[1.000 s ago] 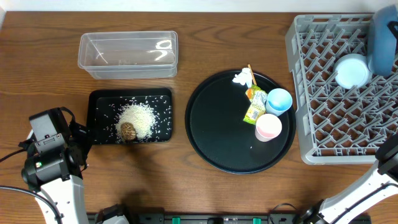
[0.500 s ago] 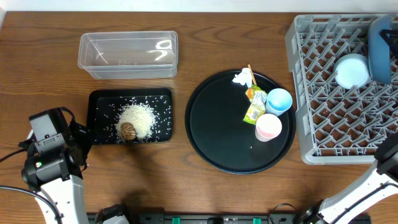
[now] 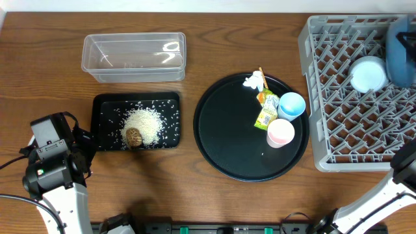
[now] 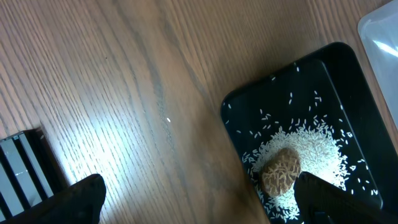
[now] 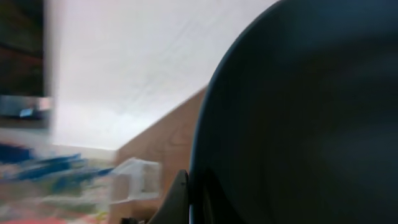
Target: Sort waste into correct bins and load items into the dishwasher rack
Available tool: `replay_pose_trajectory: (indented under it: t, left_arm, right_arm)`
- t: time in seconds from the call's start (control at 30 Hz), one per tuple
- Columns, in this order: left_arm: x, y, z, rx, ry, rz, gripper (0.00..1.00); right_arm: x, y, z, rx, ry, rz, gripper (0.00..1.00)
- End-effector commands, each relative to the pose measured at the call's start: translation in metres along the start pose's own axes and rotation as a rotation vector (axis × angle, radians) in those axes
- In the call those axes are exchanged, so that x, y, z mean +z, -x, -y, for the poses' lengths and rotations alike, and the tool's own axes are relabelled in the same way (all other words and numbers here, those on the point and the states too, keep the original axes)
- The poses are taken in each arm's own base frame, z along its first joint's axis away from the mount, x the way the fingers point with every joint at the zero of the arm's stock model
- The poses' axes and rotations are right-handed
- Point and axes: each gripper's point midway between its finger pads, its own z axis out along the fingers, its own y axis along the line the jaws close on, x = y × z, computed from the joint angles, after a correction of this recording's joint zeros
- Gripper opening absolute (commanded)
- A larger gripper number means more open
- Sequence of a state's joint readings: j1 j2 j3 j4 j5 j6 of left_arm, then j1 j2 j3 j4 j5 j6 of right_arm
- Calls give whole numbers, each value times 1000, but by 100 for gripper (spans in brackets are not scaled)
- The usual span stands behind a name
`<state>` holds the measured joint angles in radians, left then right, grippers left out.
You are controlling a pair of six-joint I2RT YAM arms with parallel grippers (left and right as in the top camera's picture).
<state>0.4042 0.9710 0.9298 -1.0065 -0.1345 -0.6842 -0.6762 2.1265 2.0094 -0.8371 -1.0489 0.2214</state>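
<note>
The right gripper (image 5: 189, 205) is pressed together on the rim of the dark blue plate (image 3: 401, 42), which hangs over the far right corner of the dishwasher rack (image 3: 325, 97), just beside the white bowl (image 3: 368, 73). On so thin an edge pinch the plate may swing or slip, knocking the bowl or landing flat. The left gripper (image 4: 205, 202), spread wide, hovers over the counter beside the shallow black tray (image 3: 104, 104); a careless move could scatter its rice (image 3: 144, 121).
</note>
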Motion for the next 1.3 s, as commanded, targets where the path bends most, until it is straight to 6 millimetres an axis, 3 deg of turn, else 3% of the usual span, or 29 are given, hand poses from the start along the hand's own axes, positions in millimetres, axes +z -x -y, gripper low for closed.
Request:
replay_pose_trajectory:
  t: [0.0, 0.33, 0.53, 0.6, 0.67, 0.77, 0.93, 1.07, 1.27]
  left_arm:
    - [0, 1, -2, -12, 10, 4, 98]
    - [0, 1, -2, -12, 10, 3, 98]
    - [0, 1, -2, -11, 10, 3, 98]
    - [0, 1, -2, -12, 10, 3, 98]
    - [0, 1, -2, -11, 10, 3, 98]
    - [0, 1, -2, -12, 10, 3, 98]
    - [0, 1, -2, -11, 10, 3, 98]
    - [0, 1, -2, -12, 10, 3, 98]
    - [0, 1, -2, -12, 10, 4, 98]
  right_arm:
    - [-8, 2, 23, -29, -214, 33, 1]
    - [-5, -11, 17, -100, -514, 30, 6]
    - [4, -21, 21, -130, -638, 5, 45]
    - [5, -24, 24, -142, -692, 0, 68]
    - [1, -25, 31, -154, -780, 1, 76]
    - [-4, -28, 37, -180, -875, -8, 77]
    - [13, -41, 26, -224, -883, -52, 73]
    - [16, -49, 21, -278, -997, -66, 73]
    - [20, -59, -4, -306, -1069, -26, 80]
